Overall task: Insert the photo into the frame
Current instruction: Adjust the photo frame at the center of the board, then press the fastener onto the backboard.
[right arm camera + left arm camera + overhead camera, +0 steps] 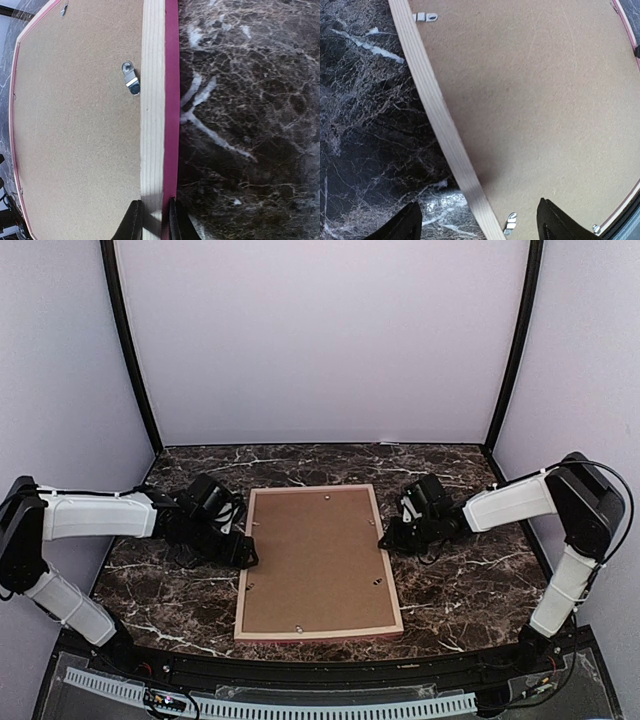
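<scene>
Pink-red wood: is that what the right hand (154,222) has between its fingers (132,225)? asks Mara.

Yes, answers Jon. That hand is clenched on the right rail of the frame (152,125). One finger presses the pale tan back of the rail and the other presses the pink-red outer edge. Further along the rail, a small metal turn clip (131,79) lies on the brown backing board (315,560).

And the left hand (477,222)? asks Mara.

Released, says Jon. Its fingers stand wide apart, astride the frame's left rail. One hangs over the dark marble tabletop (470,580) and the other over the backing board. The rail passes between them with a gap on each side, and another clip sits just beside the inner finger.

Where does the frame lie? asks Mara.

Flat and face down in the middle of the tabletop, between the two arms, says Jon. Its tan back is up and its long sides run away from the arm bases. The backing board fills the opening, with clips around its rim. The right hand meets the right rail in its far half, and the left hand sits at about the middle of the left rail.

And the photo? asks Mara.

The board covers the opening, says Jon, so he cannot tell whether it lies beneath.
</scene>
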Motion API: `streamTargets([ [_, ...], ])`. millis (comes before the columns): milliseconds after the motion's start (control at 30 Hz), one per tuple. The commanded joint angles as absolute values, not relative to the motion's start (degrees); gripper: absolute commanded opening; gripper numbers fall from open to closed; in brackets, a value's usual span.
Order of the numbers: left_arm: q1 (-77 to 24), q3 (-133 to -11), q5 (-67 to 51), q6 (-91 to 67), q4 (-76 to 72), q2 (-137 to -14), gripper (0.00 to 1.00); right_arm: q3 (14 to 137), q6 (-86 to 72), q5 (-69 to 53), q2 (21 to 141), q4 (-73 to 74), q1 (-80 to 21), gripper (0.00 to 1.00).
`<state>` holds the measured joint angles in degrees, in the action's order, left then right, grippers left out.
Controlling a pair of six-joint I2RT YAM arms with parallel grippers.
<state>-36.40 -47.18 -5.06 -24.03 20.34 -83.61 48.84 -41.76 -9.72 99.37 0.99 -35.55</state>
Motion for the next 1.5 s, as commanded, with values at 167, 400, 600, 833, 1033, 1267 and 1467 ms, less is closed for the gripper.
streamTargets([
  [167, -41.40, -45.11, -5.53, -20.75, 23.06, -81.85, 0.80, 47.20, -40.32, -7.37, 98.95, 8.23, -33.11, 0.02],
  [400, -43.44, -45.40, -4.54, -19.77, 23.01, -85.28, 0.70, 46.90, -40.26, -8.56, 99.56, 7.30, -33.11, 0.02],
  [600, -44.03, -45.11, -3.31, -19.08, 22.88, -86.93, 0.60, 46.32, -40.42, -9.66, 100.00, 6.07, -33.13, 0.03],
  [833, -44.05, -44.87, -2.32, -18.69, 21.49, -87.92, 0.53, 45.89, -40.62, -10.42, 100.13, 5.34, -33.09, 0.03],
  [1033, -44.07, -44.87, -1.67, -18.29, 21.05, -89.20, 0.48, 45.50, -40.96, -10.87, 100.11, 4.68, -33.11, 0.03],
  [1267, -44.05, -43.56, -2.12, -19.09, 20.50, -88.99, 0.46, 45.01, -41.16, -11.37, 100.12, 3.92, -33.09, 0.03],
  [1467, -44.06, -42.33, -1.77, -20.09, 20.12, -88.47, 0.41, 45.00, -41.10, -11.69, 100.22, 3.71, -33.13, 0.03],
])
